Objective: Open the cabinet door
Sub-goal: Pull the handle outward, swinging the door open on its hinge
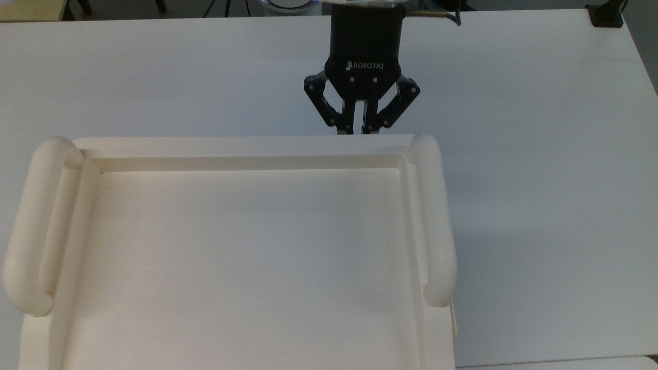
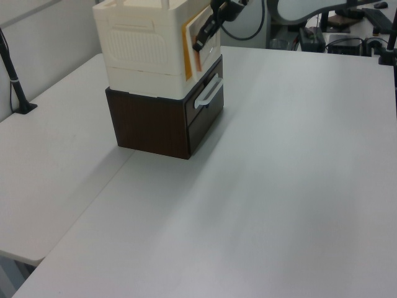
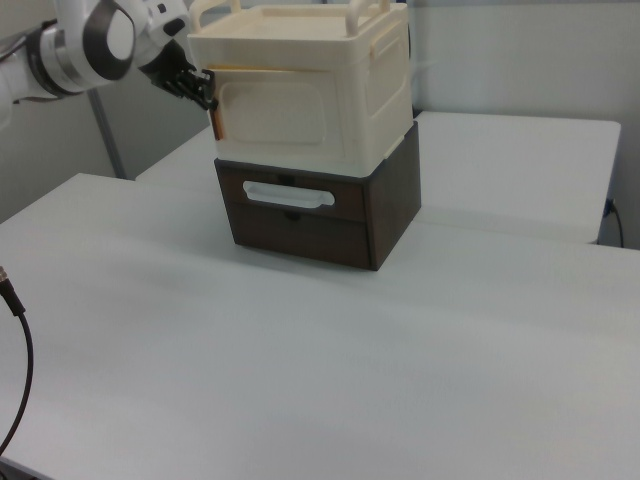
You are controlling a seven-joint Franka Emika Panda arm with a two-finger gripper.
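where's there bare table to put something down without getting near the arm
The broad stretch of white table in front of the dark drawer unit is bare, as is the strip on the left view's left. It is crowded at the cabinet, where the hand holds the cabinet door ajar.
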